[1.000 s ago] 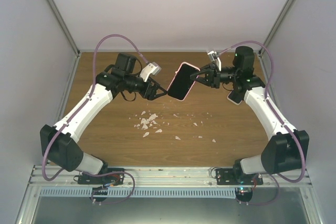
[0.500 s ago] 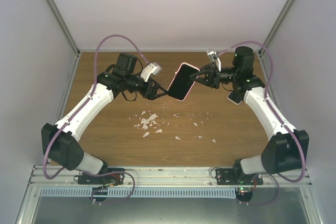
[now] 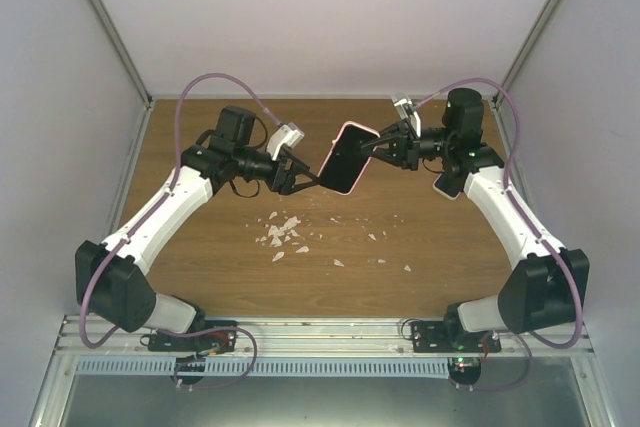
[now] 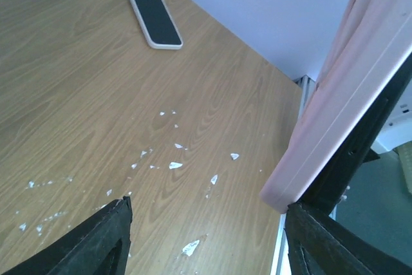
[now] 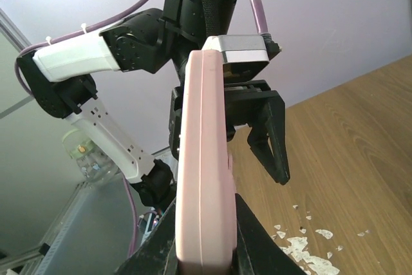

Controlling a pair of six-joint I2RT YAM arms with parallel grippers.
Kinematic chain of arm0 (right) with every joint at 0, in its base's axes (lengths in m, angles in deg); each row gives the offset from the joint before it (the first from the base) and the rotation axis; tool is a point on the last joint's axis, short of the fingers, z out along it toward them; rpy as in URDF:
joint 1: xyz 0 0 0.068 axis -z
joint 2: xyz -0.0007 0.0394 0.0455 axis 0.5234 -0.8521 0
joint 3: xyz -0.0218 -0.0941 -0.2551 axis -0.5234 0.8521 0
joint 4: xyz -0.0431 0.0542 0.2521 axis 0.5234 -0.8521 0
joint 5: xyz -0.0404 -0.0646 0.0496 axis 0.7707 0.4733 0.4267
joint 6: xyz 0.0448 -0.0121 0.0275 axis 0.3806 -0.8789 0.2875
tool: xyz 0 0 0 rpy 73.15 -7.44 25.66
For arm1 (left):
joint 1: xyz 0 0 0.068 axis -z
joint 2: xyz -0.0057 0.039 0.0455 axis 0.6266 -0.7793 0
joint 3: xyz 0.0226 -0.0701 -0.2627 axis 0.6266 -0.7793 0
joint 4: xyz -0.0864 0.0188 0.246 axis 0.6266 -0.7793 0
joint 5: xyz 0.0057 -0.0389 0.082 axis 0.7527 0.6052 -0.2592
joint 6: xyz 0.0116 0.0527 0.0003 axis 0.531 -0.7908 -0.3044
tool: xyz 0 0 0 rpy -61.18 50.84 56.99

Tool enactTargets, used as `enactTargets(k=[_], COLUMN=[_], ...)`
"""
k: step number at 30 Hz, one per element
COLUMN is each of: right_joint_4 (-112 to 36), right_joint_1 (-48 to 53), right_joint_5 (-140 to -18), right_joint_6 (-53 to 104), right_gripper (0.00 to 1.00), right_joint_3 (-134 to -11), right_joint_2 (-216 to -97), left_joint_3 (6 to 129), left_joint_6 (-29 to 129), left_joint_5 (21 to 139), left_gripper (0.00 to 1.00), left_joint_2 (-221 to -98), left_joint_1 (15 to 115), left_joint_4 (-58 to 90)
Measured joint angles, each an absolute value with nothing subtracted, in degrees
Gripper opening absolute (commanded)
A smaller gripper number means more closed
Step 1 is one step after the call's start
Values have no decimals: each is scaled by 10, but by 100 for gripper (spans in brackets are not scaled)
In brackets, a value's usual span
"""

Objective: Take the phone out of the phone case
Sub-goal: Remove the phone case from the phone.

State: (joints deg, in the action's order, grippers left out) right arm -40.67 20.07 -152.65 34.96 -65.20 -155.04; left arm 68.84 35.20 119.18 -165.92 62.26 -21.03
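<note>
Phone case (image 3: 347, 155) held aloft; left wrist reveals a second phone (image 4: 154, 18).

Cased phone (image 3: 346, 157) above table (image 3: 200, 247), between left gripper (image 3: 307, 179) and right gripper (image 3: 380, 145); scraps (image 3: 283, 232) in front; second phone (image 4: 154, 18) on table, right.

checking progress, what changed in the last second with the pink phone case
Hardly anything: the left arm's claw shifted slightly leftward, still open beside the pink-cased phone. The right claw still grips that case in mid-air; the white-rimmed phone on the wooden table stayed put.
</note>
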Motion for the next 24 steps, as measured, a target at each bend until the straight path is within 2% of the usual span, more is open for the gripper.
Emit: enactTargets(k=[17,24], right_joint_4=[-426,-431], right_joint_1=[183,168], right_joint_5=[-1533,-1538], right_joint_6=[305,300], right_gripper=[1,0], right_joint_3=[-652,-652], right_joint_2=[-1543,-1543], left_joint_3=[672,679], left_joint_6=[377,358], left_joint_5=[1245,1310], left_gripper=[56,54], left_joint_2=[-1659,-1673], left_joint_1=[622,621], left_joint_4=[-161,-162])
